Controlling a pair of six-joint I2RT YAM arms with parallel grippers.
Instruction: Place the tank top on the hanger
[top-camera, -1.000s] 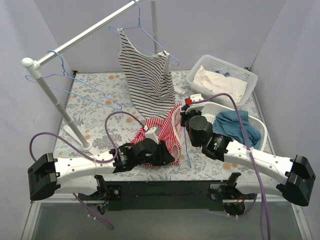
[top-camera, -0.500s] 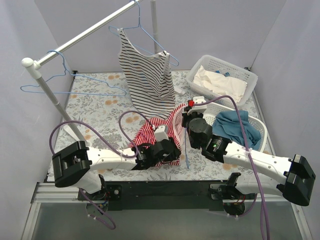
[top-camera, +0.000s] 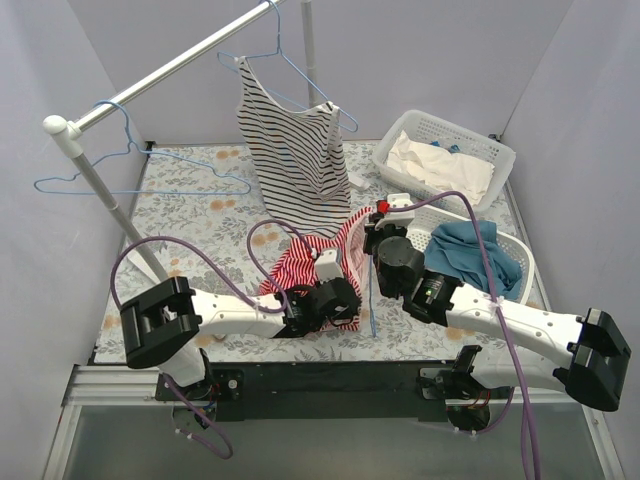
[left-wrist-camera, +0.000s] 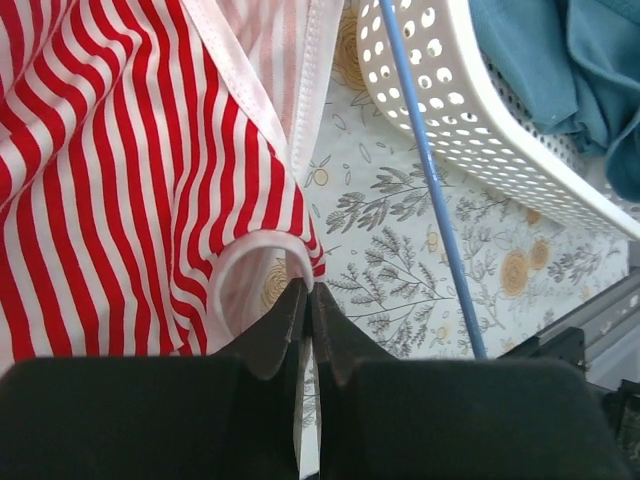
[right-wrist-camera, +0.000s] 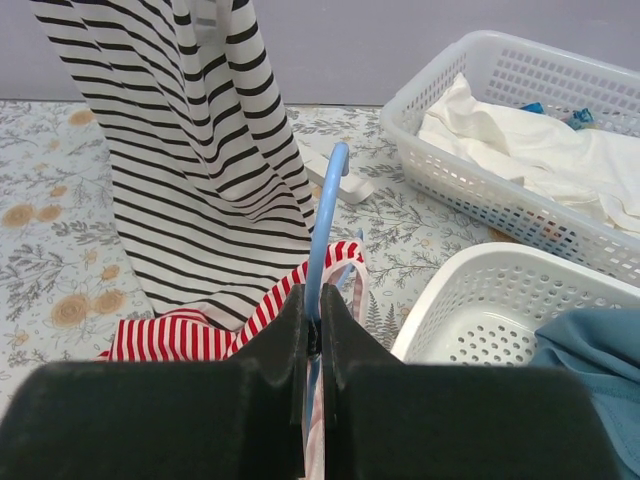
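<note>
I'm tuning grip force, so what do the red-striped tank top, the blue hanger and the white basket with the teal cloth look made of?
The tank top looks like soft, thin knit fabric, matte; it folds and drapes, with stitched pale trim. The hanger is a thin rigid rod with a smooth light-blue coating, probably coated wire, possibly plastic. The basket looks like moulded white plastic, slightly glossy, with regular holes.

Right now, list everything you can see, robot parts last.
tank top: one, red-and-white striped, mid-table.
hanger: one, light blue, beside it.
rail hangers: two, light blue, one bare.
black-and-white top: one, hanging from the other.
rail: one, silvery, back left.
baskets: two, white, right side.
white cloth: one, far basket.
blue-teal garment: one, near basket.
table cover: one, floral.
left gripper: black, shut on tank top.
right gripper: black, shut on hanger.
</note>
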